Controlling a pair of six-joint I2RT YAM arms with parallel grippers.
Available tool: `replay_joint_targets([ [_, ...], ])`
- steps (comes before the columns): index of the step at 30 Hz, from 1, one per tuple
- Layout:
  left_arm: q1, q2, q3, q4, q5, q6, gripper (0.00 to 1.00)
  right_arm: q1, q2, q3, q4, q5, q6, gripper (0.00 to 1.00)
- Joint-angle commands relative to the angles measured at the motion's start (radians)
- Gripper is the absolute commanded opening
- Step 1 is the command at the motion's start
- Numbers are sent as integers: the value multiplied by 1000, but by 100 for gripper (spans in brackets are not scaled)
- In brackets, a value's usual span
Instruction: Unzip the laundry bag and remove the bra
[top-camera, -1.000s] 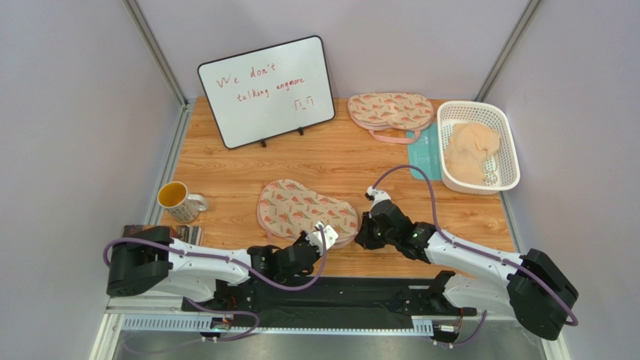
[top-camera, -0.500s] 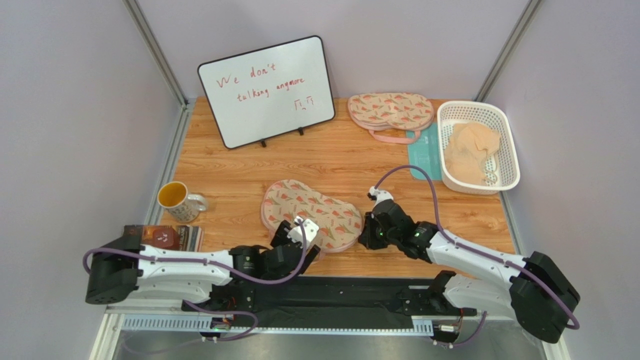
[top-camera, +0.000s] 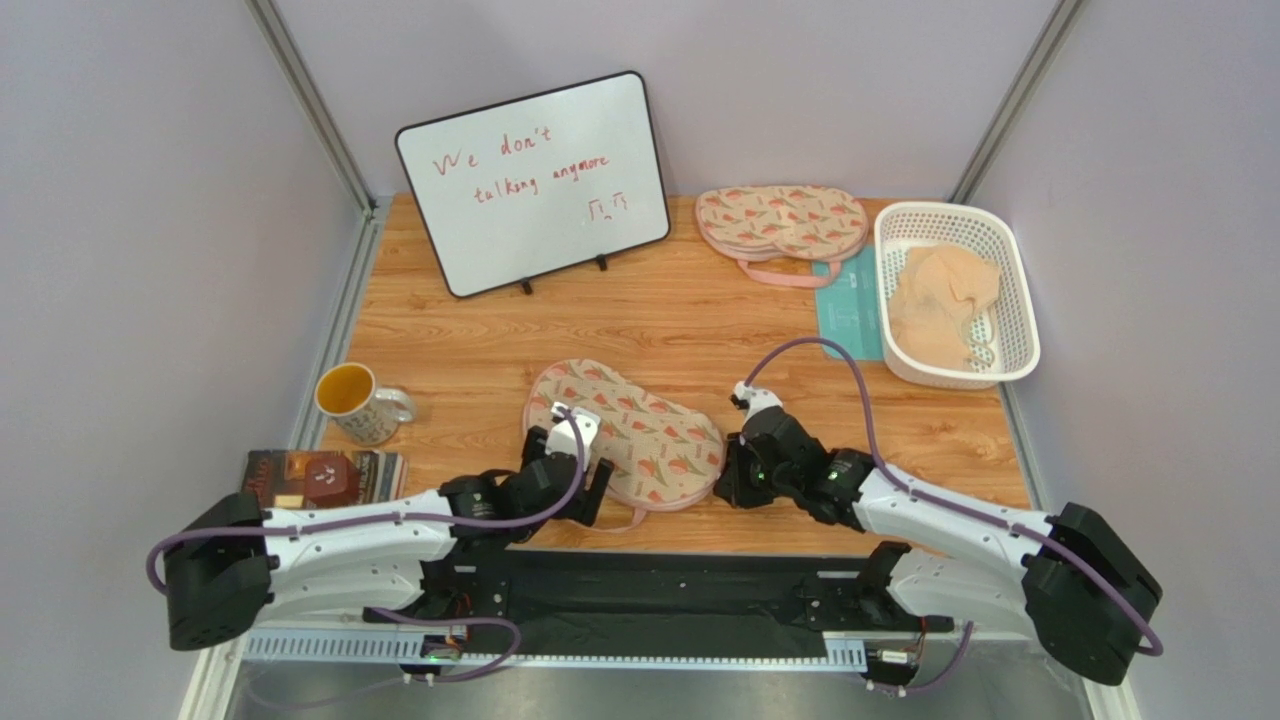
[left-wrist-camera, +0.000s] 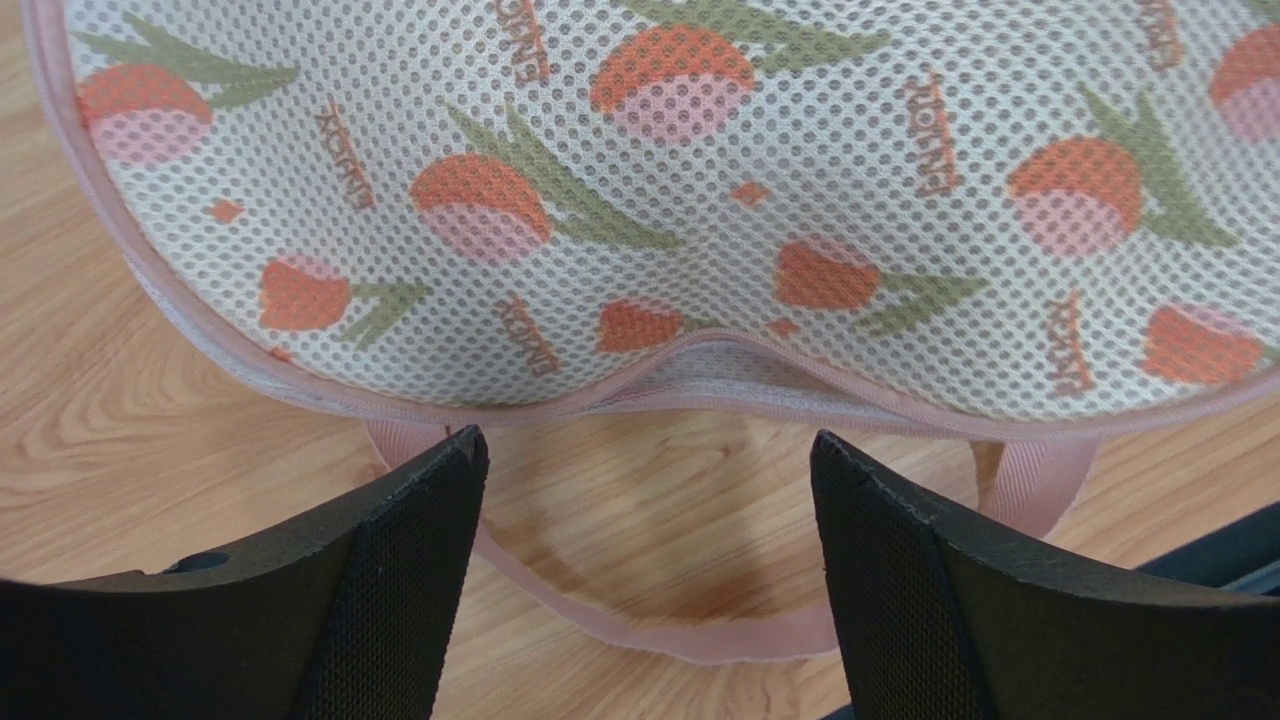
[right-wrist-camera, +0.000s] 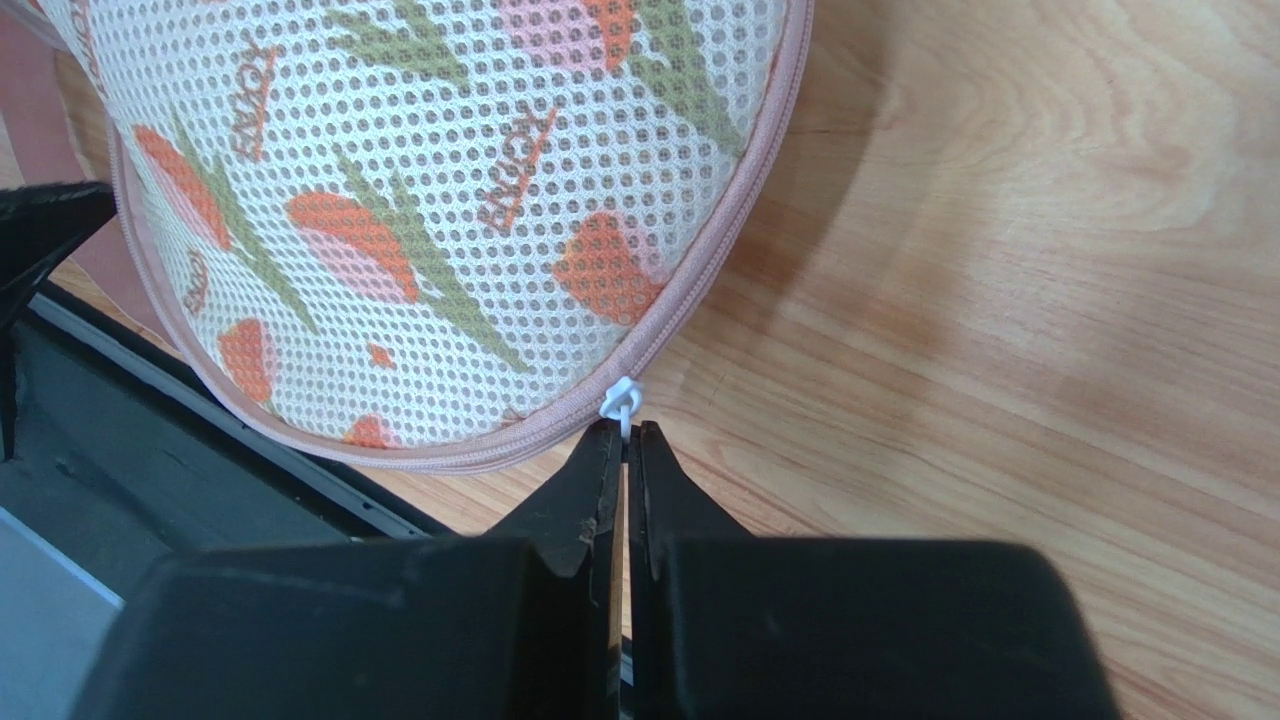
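The laundry bag (top-camera: 639, 428) lies flat near the table's front edge, cream mesh with an orange and green print and pink trim. In the left wrist view the laundry bag (left-wrist-camera: 721, 195) fills the top, and its pink loop strap (left-wrist-camera: 661, 627) lies on the wood between my fingers. My left gripper (left-wrist-camera: 646, 440) stands open just short of the bag's near edge, holding nothing. My left gripper (top-camera: 579, 468) is at the bag's left lobe. My right gripper (right-wrist-camera: 625, 428) is shut on the white zipper pull (right-wrist-camera: 619, 401) at the bag's right end (top-camera: 726, 483). The bra is in the white basket.
A second printed bag (top-camera: 781, 221) lies at the back. A white basket (top-camera: 1022, 285) at the right holds a pale peach fabric heap (top-camera: 939, 308). A whiteboard (top-camera: 534, 180) stands at the back left. A mug (top-camera: 355, 401) and a book (top-camera: 316, 477) sit at the left.
My left gripper has opened and slid left along the bag's near edge, from the right lobe to the left one. The right gripper has stayed shut at the bag's right end.
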Motion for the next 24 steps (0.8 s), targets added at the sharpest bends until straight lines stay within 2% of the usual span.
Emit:
replay_joint_targets([
  [1, 58, 83, 8, 133, 105, 22, 85, 30, -13, -1, 32, -5, 24, 0],
  [7, 90, 261, 56, 234, 111, 68, 85, 80, -16, -6, 40, 7, 49, 0],
  [14, 158, 391, 168, 208, 78, 158, 85, 143, 2, -15, 58, 9, 76, 0],
  [19, 169, 394, 214, 120, 39, 179, 85, 163, 8, -20, 67, 58, 89, 0],
  [24, 167, 264, 157, 43, 41, 157, 85, 163, -4, -12, 60, 68, 87, 0],
])
